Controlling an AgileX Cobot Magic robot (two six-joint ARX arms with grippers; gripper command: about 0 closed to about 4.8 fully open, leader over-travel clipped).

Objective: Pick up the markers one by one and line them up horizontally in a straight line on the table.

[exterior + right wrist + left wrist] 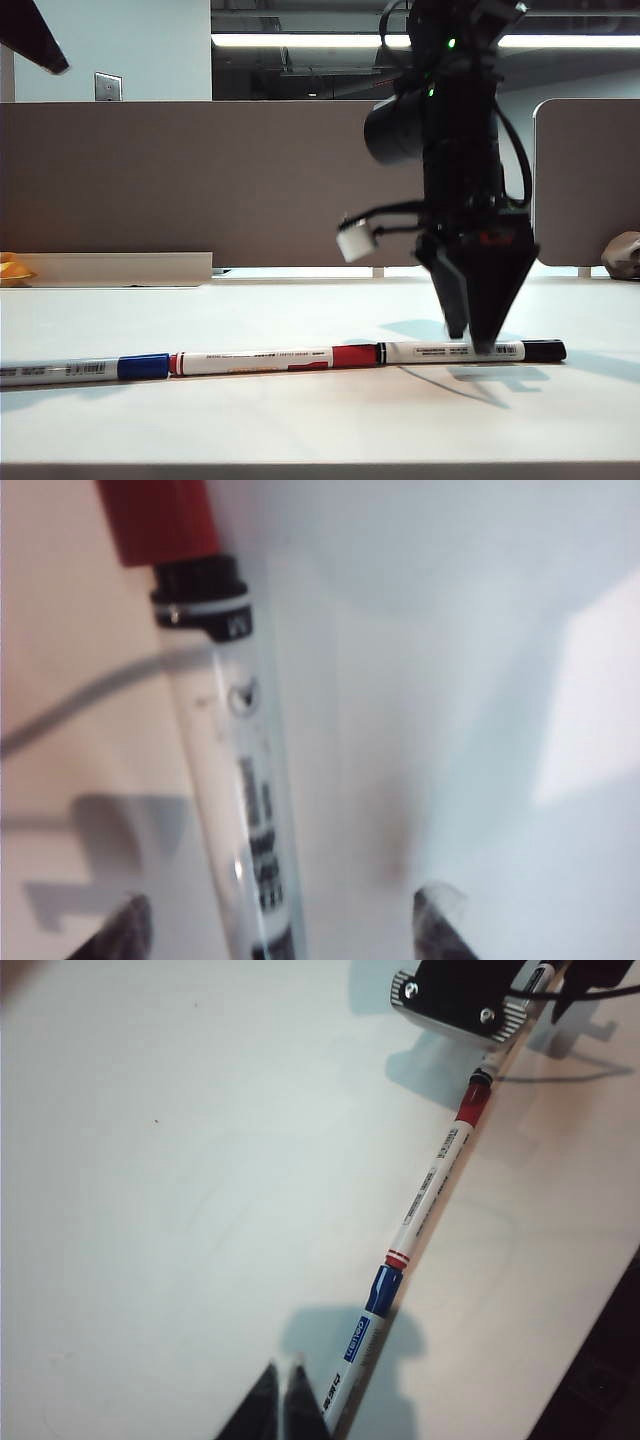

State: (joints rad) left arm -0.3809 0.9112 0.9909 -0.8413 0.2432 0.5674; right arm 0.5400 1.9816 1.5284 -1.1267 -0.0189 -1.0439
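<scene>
right tool (280,920) stands open astride the black marker (470,351), lower right of the exterior frame, end-to-end with red marker (270,360) and blue marker (80,370) on the counter (300,420); left tool (282,1400) closed, empty.

Closed left pincer (281,1400) beside blue marker (362,1345)

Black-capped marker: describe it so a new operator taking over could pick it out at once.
On the white table, three markers lie end to end in one row. At the row's right end, the right tool stands open, jaws on either side of the black-capped marker. It alone has black ends; the middle marker is red-ended and the far-left one blue. The left tool is shut near the blue marker.
</scene>
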